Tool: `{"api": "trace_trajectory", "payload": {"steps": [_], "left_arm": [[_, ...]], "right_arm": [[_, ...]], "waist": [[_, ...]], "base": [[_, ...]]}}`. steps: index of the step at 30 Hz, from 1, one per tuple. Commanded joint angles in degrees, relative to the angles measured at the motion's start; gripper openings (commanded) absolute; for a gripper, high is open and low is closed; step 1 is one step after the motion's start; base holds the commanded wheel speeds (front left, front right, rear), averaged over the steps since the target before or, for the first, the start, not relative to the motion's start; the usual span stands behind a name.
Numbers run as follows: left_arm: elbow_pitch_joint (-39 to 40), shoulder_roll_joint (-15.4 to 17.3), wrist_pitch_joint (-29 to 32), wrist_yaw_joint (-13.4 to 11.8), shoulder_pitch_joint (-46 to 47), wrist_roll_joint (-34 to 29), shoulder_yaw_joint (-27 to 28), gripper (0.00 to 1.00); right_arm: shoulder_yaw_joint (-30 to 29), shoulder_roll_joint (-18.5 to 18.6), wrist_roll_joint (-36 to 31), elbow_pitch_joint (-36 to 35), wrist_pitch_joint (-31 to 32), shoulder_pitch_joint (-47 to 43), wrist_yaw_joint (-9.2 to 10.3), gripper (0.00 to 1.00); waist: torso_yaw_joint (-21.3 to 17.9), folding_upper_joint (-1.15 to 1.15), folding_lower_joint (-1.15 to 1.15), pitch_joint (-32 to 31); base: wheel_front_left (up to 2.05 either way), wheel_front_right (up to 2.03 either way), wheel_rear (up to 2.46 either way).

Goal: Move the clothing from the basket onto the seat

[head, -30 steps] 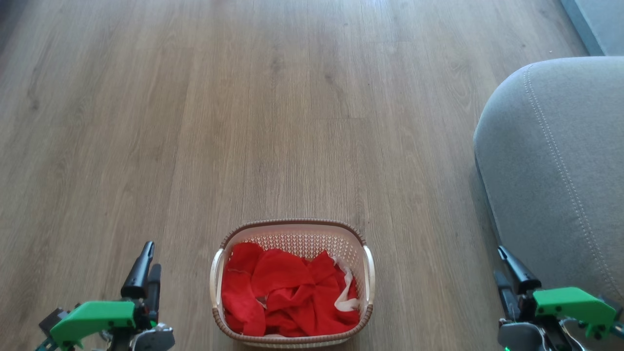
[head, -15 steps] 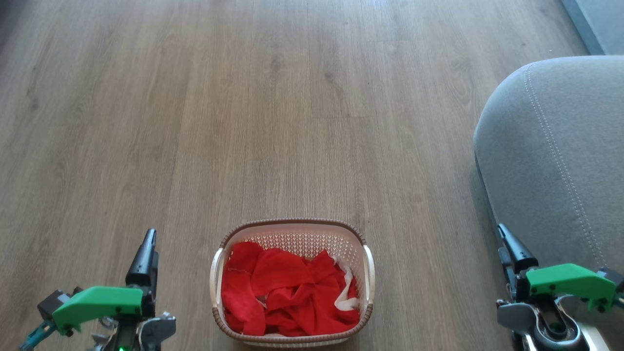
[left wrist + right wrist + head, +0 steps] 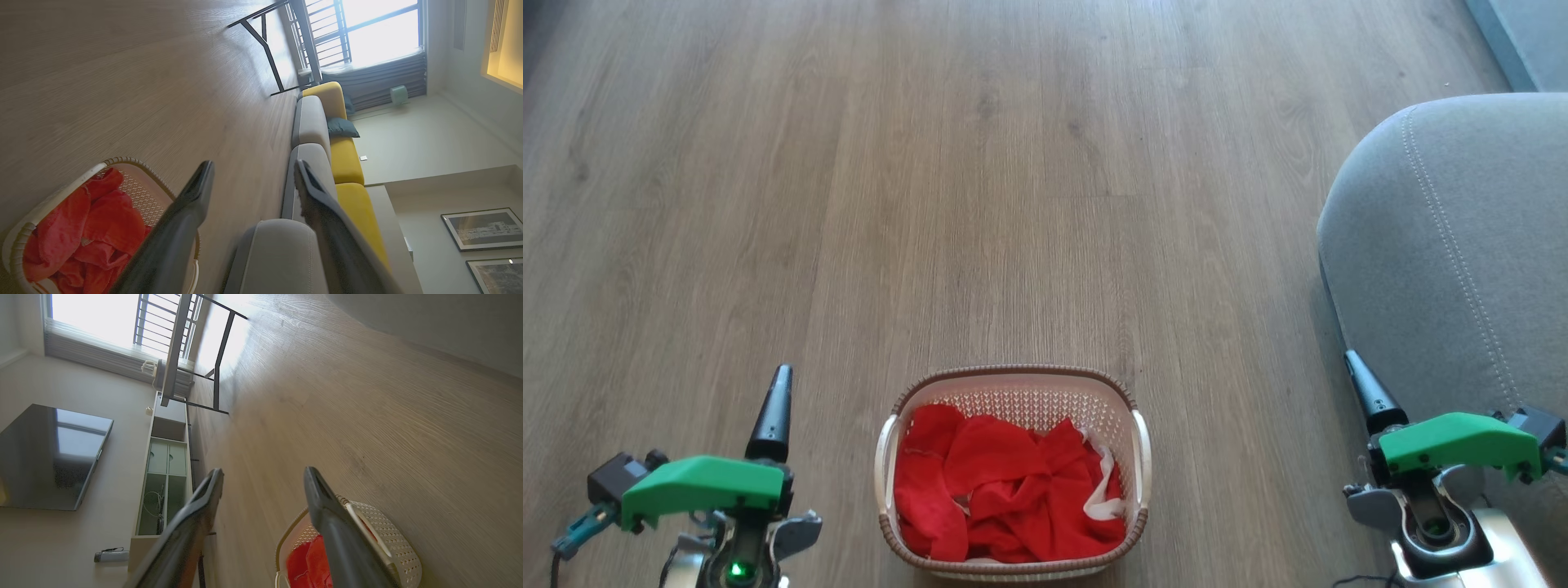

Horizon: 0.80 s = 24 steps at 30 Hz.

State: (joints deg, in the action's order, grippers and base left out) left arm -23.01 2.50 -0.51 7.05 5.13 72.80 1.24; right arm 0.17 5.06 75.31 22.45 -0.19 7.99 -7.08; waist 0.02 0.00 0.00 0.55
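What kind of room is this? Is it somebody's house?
Probably a living room in a home: there is a long grey and yellow fabric sofa, a flat black television on a wall, and framed pictures on another wall.

Compared with a second ago, the left gripper (image 3: 777,398) reaches farther out over the floor (image 3: 1013,204), and the right gripper (image 3: 1367,387) reaches farther alongside the seat (image 3: 1462,245).

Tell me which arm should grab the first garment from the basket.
Left, probably. The left gripper stands open close beside the basket of clothing; the right gripper, also open, is farther off, by the seat.
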Motion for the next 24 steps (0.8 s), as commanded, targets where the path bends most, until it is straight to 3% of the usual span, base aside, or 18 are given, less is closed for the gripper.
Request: {"api": "trace_trajectory", "payload": {"steps": [1,24], "left_arm": [[1.52,1.14,-0.60,0.14,3.97,-2.04,0.37,1.00],[3.77,1.96,-4.30,0.22,6.54,-23.41,-1.06,1.00]], "right_arm": [[0.84,1.57,-1.73,-1.46,-0.92,3.53,-0.14,1.00],[5.37,3.56,-17.37,-1.53,-4.62,7.62,-0.21,1.00]], "waist": [[-0.01,0.00,0.00,0.01],[-0.05,0.00,0.00,0.13]], "base": [[0.00,0.00,0.00],[0.00,0.00,0.00]]}}
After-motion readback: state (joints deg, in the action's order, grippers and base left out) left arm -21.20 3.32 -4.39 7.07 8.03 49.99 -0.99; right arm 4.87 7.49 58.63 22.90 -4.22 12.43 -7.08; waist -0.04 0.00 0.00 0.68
